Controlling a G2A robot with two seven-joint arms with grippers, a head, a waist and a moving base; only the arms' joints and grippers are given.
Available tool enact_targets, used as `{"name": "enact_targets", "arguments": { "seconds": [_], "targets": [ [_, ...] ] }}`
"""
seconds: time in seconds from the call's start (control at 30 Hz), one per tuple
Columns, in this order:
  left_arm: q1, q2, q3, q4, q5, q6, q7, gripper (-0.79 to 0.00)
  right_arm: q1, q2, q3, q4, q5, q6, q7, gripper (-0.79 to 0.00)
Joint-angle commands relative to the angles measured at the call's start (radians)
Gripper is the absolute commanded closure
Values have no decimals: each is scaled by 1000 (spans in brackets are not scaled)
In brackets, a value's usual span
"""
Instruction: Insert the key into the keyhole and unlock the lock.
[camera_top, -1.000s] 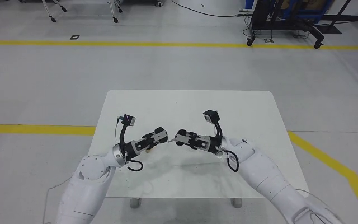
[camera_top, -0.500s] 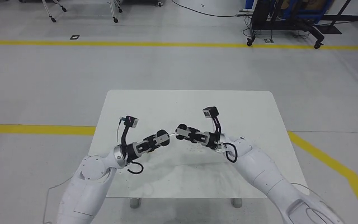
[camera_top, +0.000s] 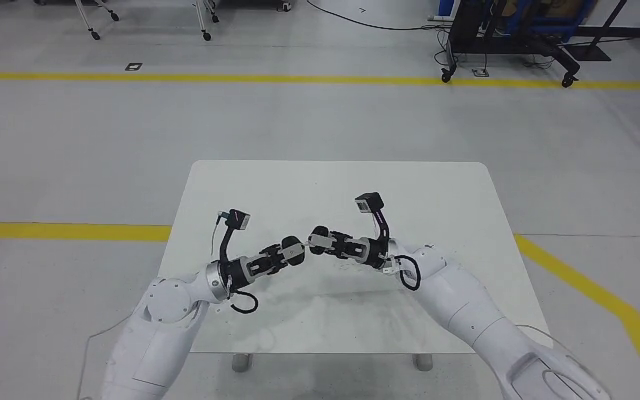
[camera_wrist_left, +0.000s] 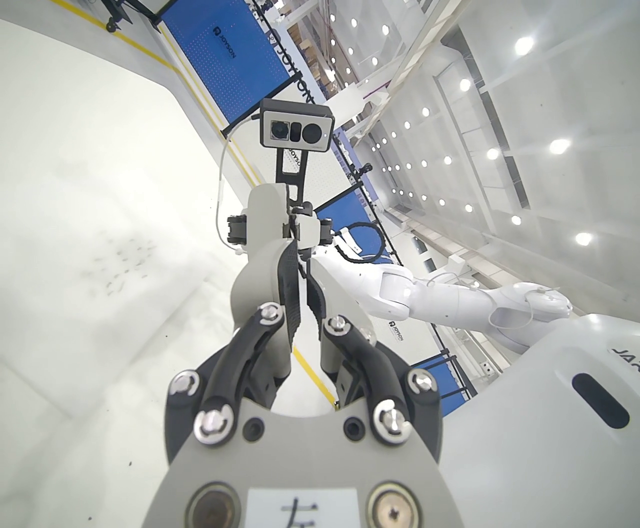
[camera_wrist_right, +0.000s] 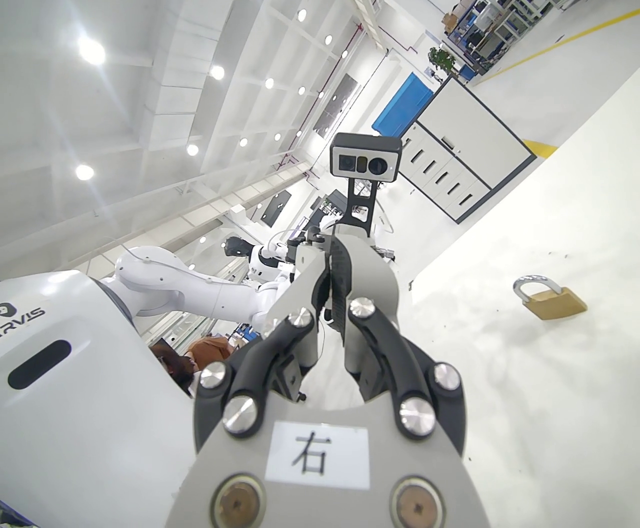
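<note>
My two grippers meet tip to tip above the middle of the white table (camera_top: 400, 190). The left gripper (camera_top: 298, 246) points right and the right gripper (camera_top: 312, 240) points left, almost touching. In the left wrist view the left gripper (camera_wrist_left: 298, 250) has its pads drawn together, with the right gripper's grey body just beyond. In the right wrist view the right gripper (camera_wrist_right: 327, 272) is shut. A brass padlock (camera_wrist_right: 550, 301) with a silver shackle lies flat on the table, apart from both grippers. I cannot make out a key between either pair of fingers.
The tabletop carries faint scuff marks (camera_wrist_left: 120, 260). Bare table surface lies on all sides of the arms. Beyond the table is open floor with yellow lines (camera_top: 300, 78).
The right arm has stretched a little to the left and the left arm a little to the right. The gap between the two gripper tips has narrowed.
</note>
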Motion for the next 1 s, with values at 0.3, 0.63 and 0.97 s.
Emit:
{"name": "enact_targets", "arguments": {
  "seconds": [0.3,0.63,0.97],
  "targets": [
    [2,6,-3,-3,17,2,39,0,-9,0,12,-6,-9,0,-4,-785],
    [0,13,-6,0,-2,-4,28,0,-9,0,12,-6,-9,0,-4,-785],
    [1,23,-12,-4,20,-34,-7,0,10,58,86,-135,-381,136,106,-785]
  ]
}}
